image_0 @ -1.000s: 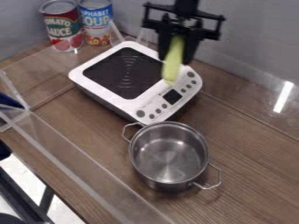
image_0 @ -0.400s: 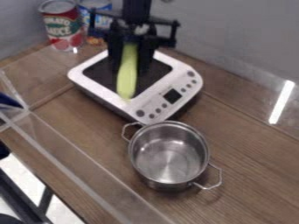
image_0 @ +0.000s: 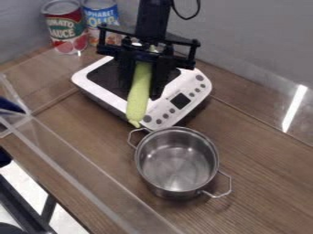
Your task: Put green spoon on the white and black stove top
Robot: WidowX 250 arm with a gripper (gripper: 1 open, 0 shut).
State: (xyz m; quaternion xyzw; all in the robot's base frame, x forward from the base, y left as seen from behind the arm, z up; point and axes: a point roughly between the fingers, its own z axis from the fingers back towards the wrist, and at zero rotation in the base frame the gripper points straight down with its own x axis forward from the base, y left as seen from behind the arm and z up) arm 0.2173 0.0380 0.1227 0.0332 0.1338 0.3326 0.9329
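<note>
Camera view, single angle. I see the tool above the white and black stove top, pointing steeply down, clenched on the upper end of the green spoon. The spoon hangs nearly upright from the tool, its lower tip low over the stove's near-left edge; I cannot tell whether it touches. Holding it by one end leaves the long body free to be laid flat on the black square.

The stove sits mid-worktop, button panel facing the steel pot, which stands just beside its front corner. Two cans stand behind, well apart from the work.

My judgement: transport is mostly done; lowering and release remain. Risk: the tip overhangs the edge, so the spoon could slide off toward the pot.
</note>
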